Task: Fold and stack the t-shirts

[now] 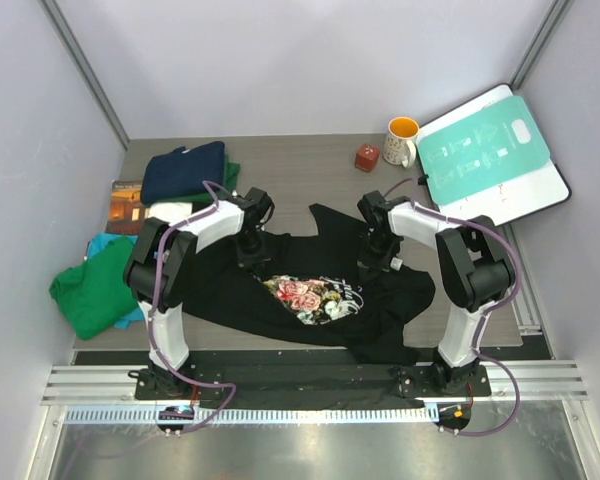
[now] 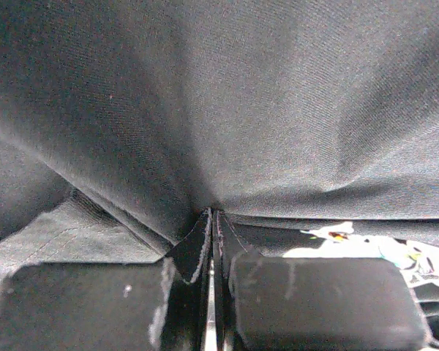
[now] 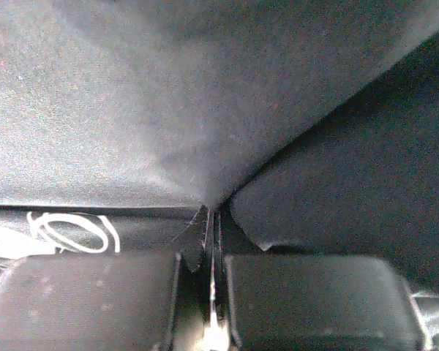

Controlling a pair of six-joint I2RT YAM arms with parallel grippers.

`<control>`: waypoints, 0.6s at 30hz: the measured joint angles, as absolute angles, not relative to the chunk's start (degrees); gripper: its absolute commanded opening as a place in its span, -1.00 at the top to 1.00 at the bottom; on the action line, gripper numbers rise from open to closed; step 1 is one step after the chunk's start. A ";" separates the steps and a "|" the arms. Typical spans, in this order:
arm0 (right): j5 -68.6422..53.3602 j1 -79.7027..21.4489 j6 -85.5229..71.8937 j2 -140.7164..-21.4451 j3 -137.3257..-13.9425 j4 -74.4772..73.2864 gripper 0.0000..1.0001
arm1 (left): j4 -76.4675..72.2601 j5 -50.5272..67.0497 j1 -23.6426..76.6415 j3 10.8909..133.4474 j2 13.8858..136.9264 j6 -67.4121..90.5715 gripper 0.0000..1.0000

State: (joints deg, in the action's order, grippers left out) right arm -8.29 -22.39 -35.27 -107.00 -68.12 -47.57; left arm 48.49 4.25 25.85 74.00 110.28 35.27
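Observation:
A black t-shirt (image 1: 315, 297) with a pink rose print lies rumpled across the middle of the table. My left gripper (image 1: 252, 255) is down on its upper left part and my right gripper (image 1: 378, 262) on its upper right part. In the left wrist view the left gripper (image 2: 212, 219) is shut on a pinched fold of the black cloth (image 2: 241, 110). The right gripper (image 3: 214, 219) is likewise shut on a fold of black cloth (image 3: 168, 110). A folded navy t-shirt (image 1: 185, 170) rests on a green one (image 1: 231, 172) at the back left. A crumpled green t-shirt (image 1: 92, 292) and a teal one (image 1: 104, 244) lie at the left edge.
A small brown picture book (image 1: 127, 205) lies by the left wall. At the back right stand an orange-lined mug (image 1: 403, 140) and a red cube (image 1: 367, 157). A teal-and-white flat board (image 1: 490, 155) leans in the right corner.

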 measured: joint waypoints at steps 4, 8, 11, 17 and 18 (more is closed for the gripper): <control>-8.03 -22.87 -36.64 -103.68 -63.99 -47.90 0.98 | 48.60 4.64 27.16 71.81 108.77 35.14 0.74; -6.90 -22.94 -37.32 -100.73 -63.18 -50.26 0.74 | 49.69 4.43 28.14 70.76 107.87 34.06 0.07; -6.09 -22.92 -37.28 -99.63 -67.35 -52.07 0.56 | 51.44 2.66 28.21 72.18 107.83 33.34 -0.15; -3.14 -21.96 -33.89 -99.85 -87.29 -52.18 0.29 | 54.78 -1.50 27.09 83.99 107.04 32.25 -0.25; -3.01 -21.45 -32.75 -100.51 -91.07 -51.99 0.27 | 54.72 -1.83 26.57 85.36 106.45 32.29 -0.25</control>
State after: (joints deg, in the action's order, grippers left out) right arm -3.01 -21.45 -32.75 -100.51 -91.07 -51.99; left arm 54.72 -1.83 26.57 85.36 106.45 32.29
